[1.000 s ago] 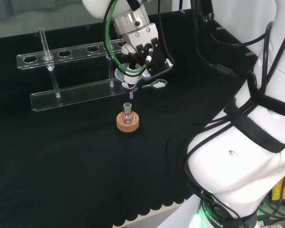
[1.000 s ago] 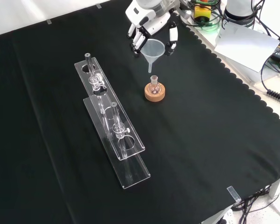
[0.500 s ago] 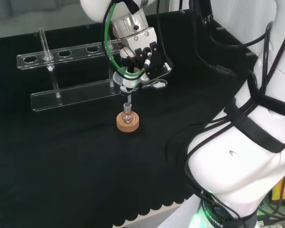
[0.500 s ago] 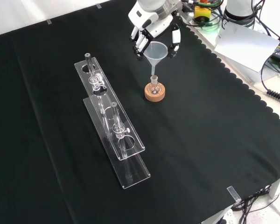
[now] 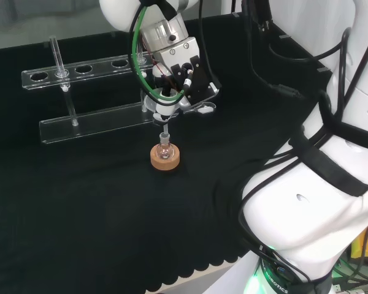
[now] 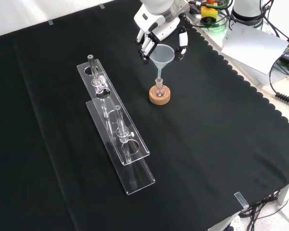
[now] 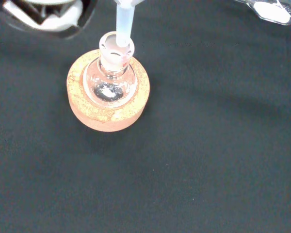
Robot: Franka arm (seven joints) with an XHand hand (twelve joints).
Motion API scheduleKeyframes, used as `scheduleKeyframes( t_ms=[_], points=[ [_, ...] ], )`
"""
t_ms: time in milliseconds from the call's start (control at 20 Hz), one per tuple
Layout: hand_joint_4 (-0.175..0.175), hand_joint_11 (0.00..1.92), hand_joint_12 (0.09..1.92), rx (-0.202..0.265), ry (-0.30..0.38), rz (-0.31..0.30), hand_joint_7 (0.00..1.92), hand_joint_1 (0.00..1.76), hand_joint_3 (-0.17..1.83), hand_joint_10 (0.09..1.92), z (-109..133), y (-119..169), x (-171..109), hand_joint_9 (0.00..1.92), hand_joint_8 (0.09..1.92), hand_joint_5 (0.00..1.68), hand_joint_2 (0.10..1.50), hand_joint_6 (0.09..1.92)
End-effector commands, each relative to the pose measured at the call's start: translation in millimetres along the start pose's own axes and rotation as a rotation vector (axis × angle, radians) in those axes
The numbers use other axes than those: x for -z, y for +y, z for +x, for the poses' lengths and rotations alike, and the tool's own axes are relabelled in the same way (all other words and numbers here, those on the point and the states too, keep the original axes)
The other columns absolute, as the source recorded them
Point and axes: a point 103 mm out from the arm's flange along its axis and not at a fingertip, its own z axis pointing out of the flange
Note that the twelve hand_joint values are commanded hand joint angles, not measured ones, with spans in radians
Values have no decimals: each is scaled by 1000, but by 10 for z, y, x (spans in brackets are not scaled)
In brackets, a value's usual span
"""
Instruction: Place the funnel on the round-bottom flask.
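A: One clear plastic funnel [image 6: 161, 54], pinched at its rim by the curled fingers of the black and white robot hand [image 6: 156, 30], hangs right over the small round-bottom glass flask [image 6: 159, 88].

B: And the flask sits upright in its cork ring stand [image 6: 161, 96], beside the clear acrylic test-tube rack [image 6: 116, 130].

A: From the wrist, the funnel's stem [image 7: 123, 20] reaches the flask's mouth [image 7: 116, 46], possibly just inside; hard to say.
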Motion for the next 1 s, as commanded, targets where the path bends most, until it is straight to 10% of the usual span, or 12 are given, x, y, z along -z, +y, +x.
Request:
scheduleKeyframes(
  t_ms=[50,1000],
  points=[
    [-16,634,1244,-2,-2,4,776,865,689,448,13,8,-7,1136,669,811,747,676],
    [-16,636,1242,2,1,32,776,867,691,447,17,168,-99,1138,672,813,748,678]
  ],
)
